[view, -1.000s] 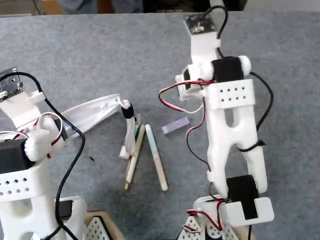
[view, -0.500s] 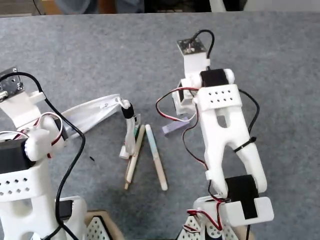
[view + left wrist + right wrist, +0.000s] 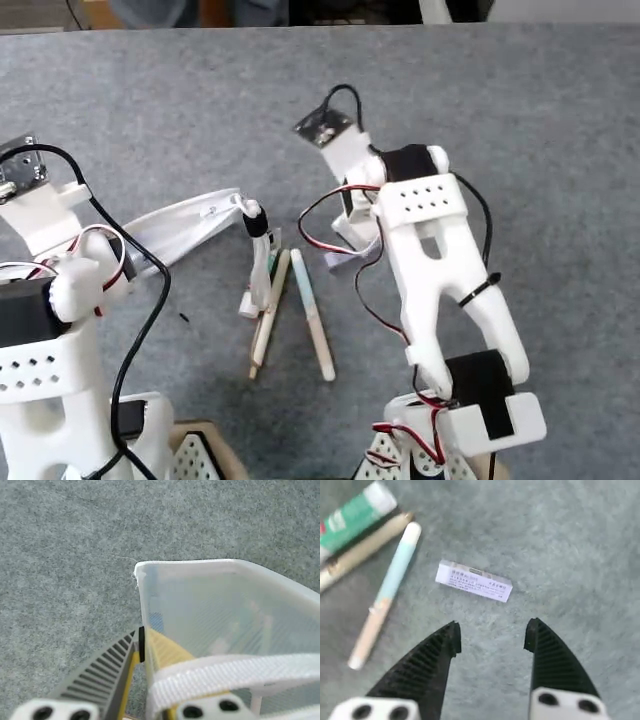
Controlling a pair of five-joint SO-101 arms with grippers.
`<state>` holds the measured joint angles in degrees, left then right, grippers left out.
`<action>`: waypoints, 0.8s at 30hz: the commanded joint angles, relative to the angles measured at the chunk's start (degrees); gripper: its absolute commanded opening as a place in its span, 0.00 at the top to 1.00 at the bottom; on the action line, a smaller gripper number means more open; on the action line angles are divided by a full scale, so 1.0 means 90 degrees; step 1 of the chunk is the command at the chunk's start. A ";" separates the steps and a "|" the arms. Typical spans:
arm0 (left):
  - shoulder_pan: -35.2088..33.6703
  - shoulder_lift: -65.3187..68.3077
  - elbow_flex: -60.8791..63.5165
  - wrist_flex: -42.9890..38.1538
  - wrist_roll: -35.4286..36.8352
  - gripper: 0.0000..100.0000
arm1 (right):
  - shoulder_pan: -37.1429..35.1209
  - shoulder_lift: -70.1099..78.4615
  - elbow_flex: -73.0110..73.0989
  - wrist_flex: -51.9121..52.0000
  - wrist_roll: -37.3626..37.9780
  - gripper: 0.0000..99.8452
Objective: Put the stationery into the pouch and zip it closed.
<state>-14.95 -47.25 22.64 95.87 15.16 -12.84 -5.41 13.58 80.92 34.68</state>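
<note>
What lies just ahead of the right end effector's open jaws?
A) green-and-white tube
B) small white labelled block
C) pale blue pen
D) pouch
B: the small white labelled block lies on the table just beyond the open right end effector.

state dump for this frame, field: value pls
left gripper: shut on pouch edge
right gripper: open, over eraser, not touching
eraser: flat on table
pen, pencil, tube: side by side on table, outside pouch
</note>
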 commanded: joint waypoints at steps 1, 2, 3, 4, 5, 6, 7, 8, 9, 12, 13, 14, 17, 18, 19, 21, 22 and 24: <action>0.0015 0.0039 0.0034 0.0020 0.0020 0.97 | -0.0098 -0.0161 0.0103 -0.0059 0.1094 0.77; 0.0015 0.0039 0.0034 0.0020 0.0020 0.97 | -0.0098 -0.0161 0.0190 -0.0059 0.1416 0.77; 0.0015 0.0039 0.0034 0.0020 0.0020 0.97 | -0.0098 -0.0151 0.0288 -0.0078 0.1700 0.77; 0.0015 0.0039 0.0034 0.0020 0.0020 0.97 | -0.0098 -0.0151 0.0376 -0.0078 0.1963 0.77; 0.0015 0.0039 0.0044 0.0020 0.0020 0.97 | -0.0107 -0.0151 0.0464 -0.0078 0.2208 0.77; 0.0015 0.0039 0.0044 0.0020 0.0020 0.97 | -0.0147 -0.0151 0.0562 -0.0088 0.2422 0.77; 0.0005 0.0039 0.0054 0.0010 0.0020 0.97 | -0.0205 -0.0151 0.0650 -0.0088 0.2608 0.77; 0.0005 0.0039 0.0054 0.0010 0.0020 0.97 | -0.0264 -0.0151 0.0747 -0.0088 0.2764 0.77; 0.0005 0.0039 0.0054 0.0010 0.0020 0.97 | -0.0352 -0.0151 0.0816 -0.0088 0.2862 0.77; 0.0005 0.0039 0.0044 0.0029 0.0020 0.97 | -0.0615 -0.0151 0.0933 -0.0254 0.2989 0.77; 0.0005 0.0039 0.0044 0.0029 0.0020 0.97 | -0.0694 -0.0151 0.0943 -0.0371 0.2989 0.77; 0.0005 0.0039 0.0054 0.0029 0.0020 0.97 | -0.0742 -0.0112 0.0943 -0.0479 0.2989 0.77; 0.0005 0.0039 0.0054 0.0029 0.0020 0.97 | -0.0889 0.0200 0.0874 -0.0586 0.3057 0.77; 0.0005 0.0039 0.0054 0.0029 0.0020 0.97 | -0.0918 0.0376 0.0845 -0.0567 0.3126 0.77; 0.0005 0.0039 0.0063 0.0029 0.0020 0.97 | -0.0928 0.0571 0.0806 -0.0557 0.3175 0.77; 0.0005 0.0039 0.0063 0.0029 0.0020 0.97 | -0.0899 0.0982 0.0640 -0.0537 0.3194 0.77; 0.0005 0.0039 0.0073 0.0029 0.0020 0.97 | -0.0889 0.1187 0.0532 -0.0537 0.3194 0.77; 0.0005 0.0039 0.0073 0.0029 0.0020 0.97 | -0.0879 0.1558 0.0347 -0.0518 0.3194 0.77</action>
<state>-14.95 -47.25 22.64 95.87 15.16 -20.48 5.93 20.53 76.62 62.81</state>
